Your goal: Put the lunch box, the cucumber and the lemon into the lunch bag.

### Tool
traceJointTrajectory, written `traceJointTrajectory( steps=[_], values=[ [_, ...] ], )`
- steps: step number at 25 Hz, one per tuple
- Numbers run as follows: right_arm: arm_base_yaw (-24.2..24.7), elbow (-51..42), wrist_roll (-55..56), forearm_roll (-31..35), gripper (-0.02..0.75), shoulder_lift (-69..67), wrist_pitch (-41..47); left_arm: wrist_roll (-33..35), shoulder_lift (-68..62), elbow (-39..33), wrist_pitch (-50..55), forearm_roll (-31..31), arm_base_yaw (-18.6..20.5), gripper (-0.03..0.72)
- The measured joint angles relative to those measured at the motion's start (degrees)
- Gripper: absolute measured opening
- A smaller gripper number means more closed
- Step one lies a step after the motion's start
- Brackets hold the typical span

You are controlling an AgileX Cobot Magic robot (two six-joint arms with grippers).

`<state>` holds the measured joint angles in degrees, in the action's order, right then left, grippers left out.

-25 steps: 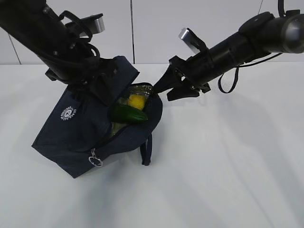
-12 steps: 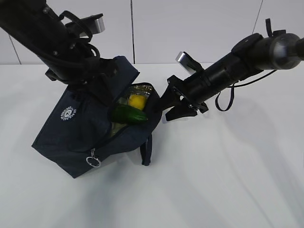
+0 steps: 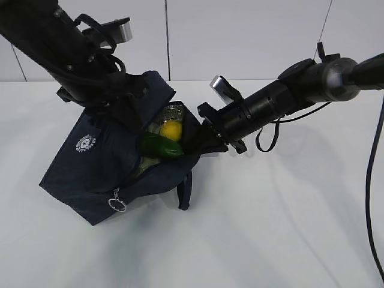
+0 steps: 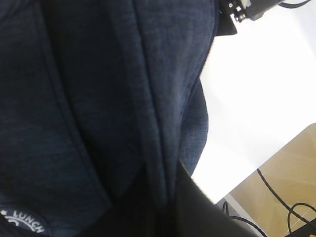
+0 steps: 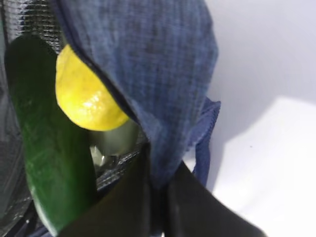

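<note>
The navy lunch bag point(image 3: 90, 174) lies tilted on the white table with its mouth open toward the right. Inside it the yellow lemon point(image 3: 171, 130) point(image 5: 86, 101) rests beside the dark green cucumber point(image 3: 161, 146) point(image 5: 47, 148). Beneath them only a pale sliver of the lunch box point(image 3: 145, 163) point(image 5: 112, 142) shows. My left gripper point(image 3: 123, 107) point(image 4: 170, 197) is shut on the bag's upper flap and holds it up. My right gripper point(image 3: 201, 141) point(image 5: 158, 197) is shut on the fabric rim at the right side of the bag's mouth.
A silver ring zipper pull point(image 3: 119, 204) hangs at the bag's front, and a loop handle point(image 3: 185, 191) droops to the table. A black cable point(image 3: 267, 135) loops under the right arm. The table's edge point(image 4: 256, 168) shows in the left wrist view, with floor cables beyond.
My right gripper has moved down and left to the bag's right rim and closed on the fabric. The left gripper and the bag's contents have stayed put.
</note>
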<state>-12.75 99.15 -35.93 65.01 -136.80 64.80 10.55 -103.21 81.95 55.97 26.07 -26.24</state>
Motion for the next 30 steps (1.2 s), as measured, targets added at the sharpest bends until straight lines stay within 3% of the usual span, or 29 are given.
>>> traceJointTrajectory(
  steps=[3,10,19,23,26,30],
  values=[
    [0.0,0.0,0.0,0.6,0.022,0.0,0.1,0.0,0.0,0.0,0.0,0.0,0.0,0.003],
    [1.7,0.0,-0.1,0.4,0.017,2.3,2.5,0.0,0.0,0.7,0.2,0.7,0.0,0.003],
    [4.6,7.5,3.0,-2.1,0.015,9.3,4.1,4.9,-0.2,1.8,-1.1,13.5,0.0,0.003],
    [4.6,13.6,10.9,-10.2,0.015,10.6,5.1,6.0,-0.2,1.8,-2.9,20.2,0.0,0.003],
    [4.6,16.5,15.9,-17.9,0.015,11.6,5.5,6.3,-0.5,1.8,-5.6,21.4,0.0,0.003],
    [4.6,17.1,18.6,-22.4,0.015,12.0,6.0,6.5,-2.9,1.9,-7.0,22.5,0.0,0.003]
  ],
)
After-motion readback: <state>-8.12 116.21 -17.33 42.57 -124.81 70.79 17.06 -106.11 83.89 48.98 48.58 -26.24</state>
